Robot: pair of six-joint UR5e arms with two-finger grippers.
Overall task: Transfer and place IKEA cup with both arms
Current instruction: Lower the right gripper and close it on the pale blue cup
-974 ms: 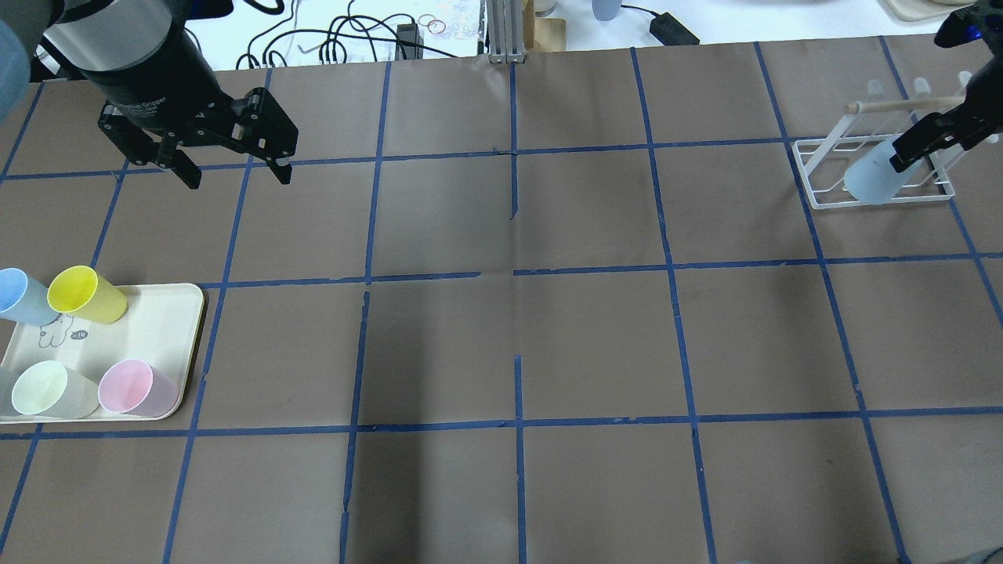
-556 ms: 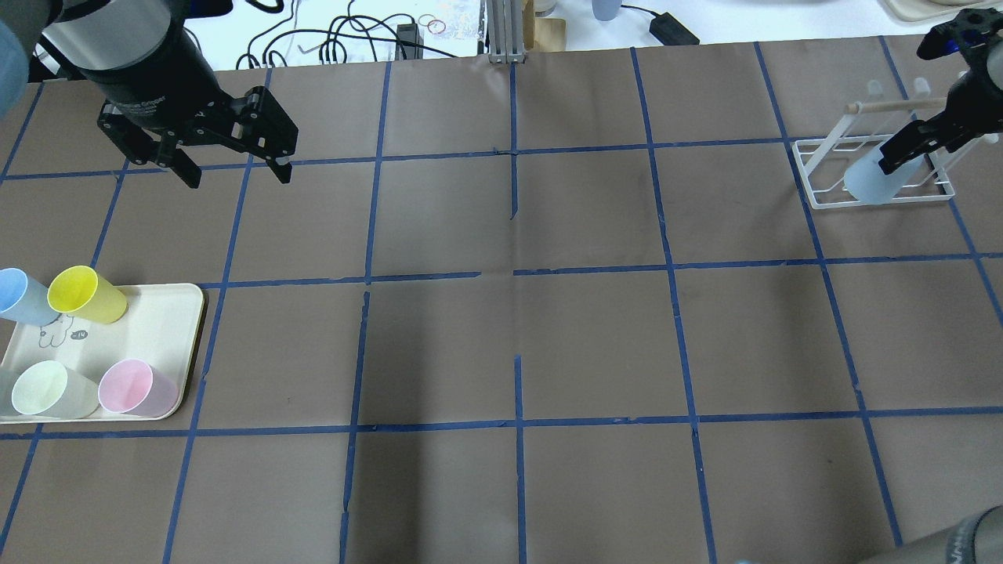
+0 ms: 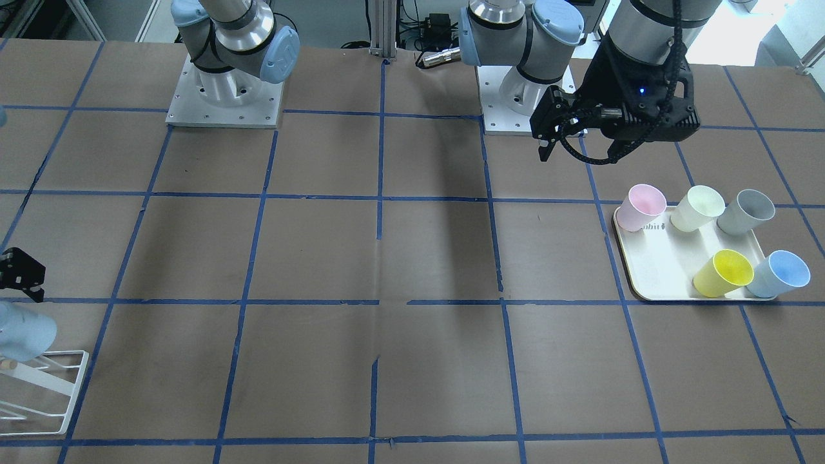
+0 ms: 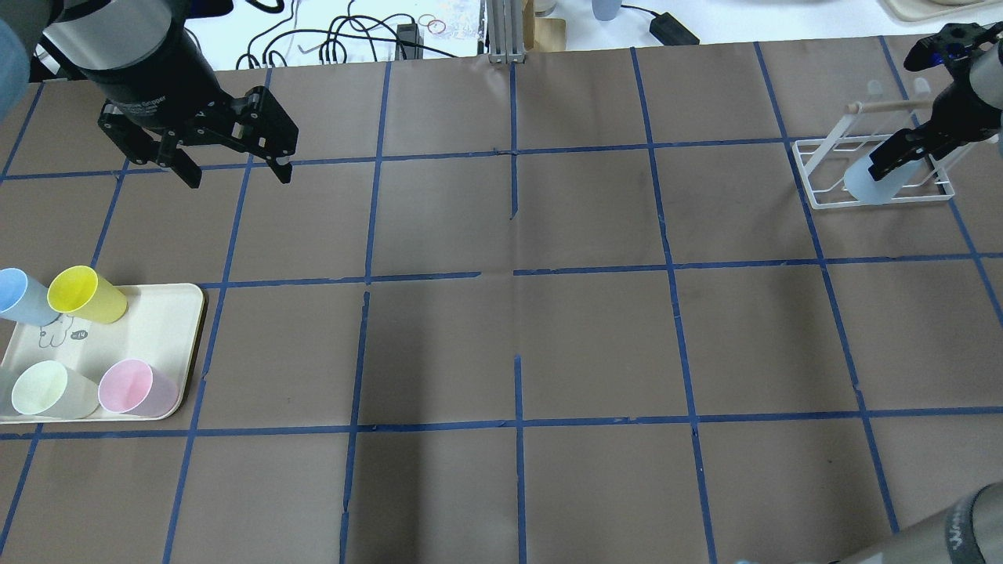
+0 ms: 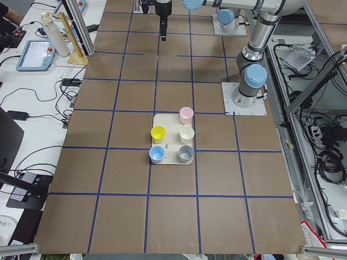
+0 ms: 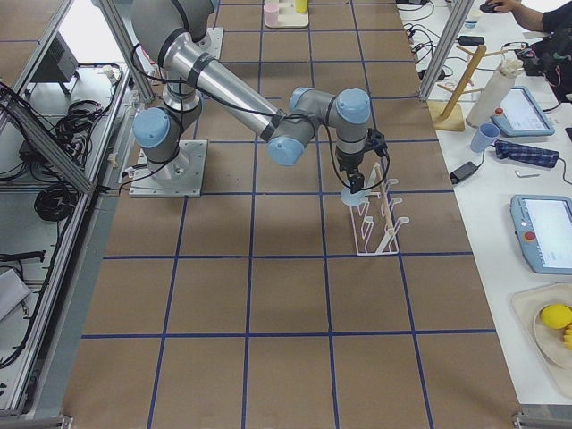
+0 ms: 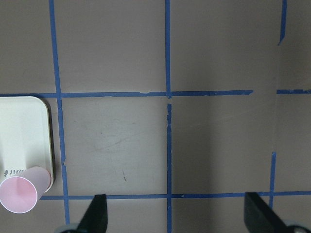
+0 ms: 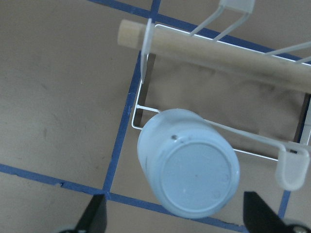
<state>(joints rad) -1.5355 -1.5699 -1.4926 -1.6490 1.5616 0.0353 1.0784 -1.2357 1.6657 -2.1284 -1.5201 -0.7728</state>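
The tabletop (image 4: 501, 345) lies mostly bare in the middle. The left arm (image 4: 125, 47) hangs high over it near the tray (image 4: 149, 329), with the left fingers (image 7: 96, 216) spread wide and holding nothing. The right arm (image 6: 232, 89) reaches to the rack (image 8: 218, 48) at the far right. The cup (image 8: 194, 170) sits there upside down and tilted, base up (a peg presumably runs up inside, though that is hidden). The right fingers (image 8: 95, 216) are apart, one on either side of the cup's base and clear of it. The right gripper is coming down open to grasp the cup. Next, the right arm should close its fingers on the cup.
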